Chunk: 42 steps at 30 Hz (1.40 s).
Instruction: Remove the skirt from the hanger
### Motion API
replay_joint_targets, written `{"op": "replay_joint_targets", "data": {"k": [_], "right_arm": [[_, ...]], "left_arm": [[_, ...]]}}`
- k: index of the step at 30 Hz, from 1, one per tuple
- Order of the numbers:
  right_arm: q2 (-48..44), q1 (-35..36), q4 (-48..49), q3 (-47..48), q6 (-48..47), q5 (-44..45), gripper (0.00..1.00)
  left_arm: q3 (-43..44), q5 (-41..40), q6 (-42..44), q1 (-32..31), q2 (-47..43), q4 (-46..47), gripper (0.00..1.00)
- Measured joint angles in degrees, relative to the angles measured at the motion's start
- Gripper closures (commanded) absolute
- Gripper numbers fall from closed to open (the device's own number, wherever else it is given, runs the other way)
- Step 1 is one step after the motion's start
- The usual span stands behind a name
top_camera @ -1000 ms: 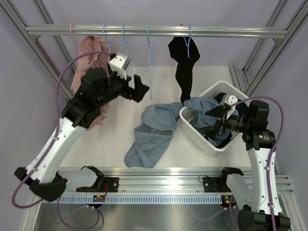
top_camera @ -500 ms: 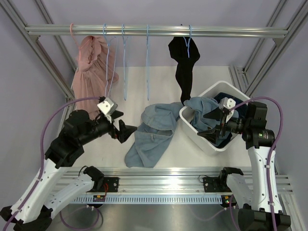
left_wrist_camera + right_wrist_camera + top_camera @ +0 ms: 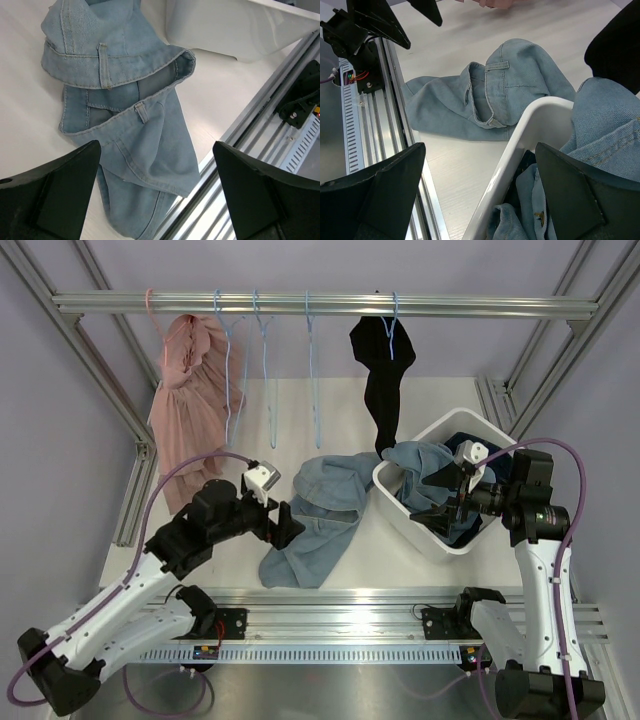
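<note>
Left arm has come down from the rail within the last second and swung in low. The left fingers [image 3: 288,524] are now at the near-left edge of the denim skirt [image 3: 318,525]. The bare blue hangers [image 3: 268,370] sit differently on the rail, probably swinging. Right arm has barely changed.

Near: aluminium track [image 3: 330,598] along the front edge. Left fingers are spread wide with nothing between them, and the wrist view looks down at a slant on the skirt. The skirt lies crumpled on the white surface [image 3: 440,400], off any hanger, its far end against the basket [image 3: 408,518]. It is light blue denim, soft and floppy. The stitched waistband is folded over itself with belt loops showing, and loose layered folds run toward the track.

Middle: the basket is white, smooth-walled and round-rimmed, and holds more denim. Right fingers [image 3: 438,498] are also spread apart and empty, poised at the basket's near rim.

Far: metal rail [image 3: 320,305]. Three thin blue hangers hang bare. A pink garment [image 3: 190,410] hangs at the left. A black garment [image 3: 380,390] hangs long and narrow from a fourth blue hanger at the right.

Judgement: removal looks finished, and the step in hand reads as the approach to grasp the skirt. If the skirt is to be moved on, the waistband ridge is the firmest fold to pinch. Thin single layers would likely slip.
</note>
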Motion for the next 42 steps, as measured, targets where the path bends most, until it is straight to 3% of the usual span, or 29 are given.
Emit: {"op": "replay_joint_targets", "data": {"k": [9,15,25,29,32,35,36,39,42], "right_arm": [[0.48,0.0,-0.07,0.0,-0.22,0.02,0.0],[0.61,0.0,-0.09,-0.02,-0.24,0.0,0.0],[0.66,0.0,-0.33,0.0,-0.83,0.0,0.0],[0.68,0.0,-0.98,0.0,-1.14,0.0,0.01],[0.68,0.0,-1.46,0.0,-1.42,0.0,0.01],[0.68,0.0,-1.68,0.0,-1.77,-0.02,0.0],[0.68,0.0,-1.84,0.0,-1.88,-0.02,0.01],[0.68,0.0,-2.12,0.02,-2.16,-0.02,0.01],[0.68,0.0,-3.08,0.07,-2.95,-0.17,0.01]], "left_arm": [[-0.52,-11.19,-1.25,-8.24,9.62,10.16,0.01],[-1.22,-14.08,-1.22,-8.76,14.38,17.11,0.01],[0.39,-22.56,-5.92,-8.83,32.28,25.27,0.03],[0.39,-25.86,-9.64,-8.81,37.48,30.47,0.31],[0.39,-26.67,-12.09,-8.79,41.46,34.34,0.43],[0.37,-26.69,-13.75,-8.76,45.03,37.42,0.68],[0.35,-26.6,-14.27,-8.72,46.01,38.25,0.86],[-0.37,-25.97,-14.95,-8.48,47.1,40.65,0.99],[-2.36,-24.48,-14.62,-8.35,45.99,43.3,1.0]]}}
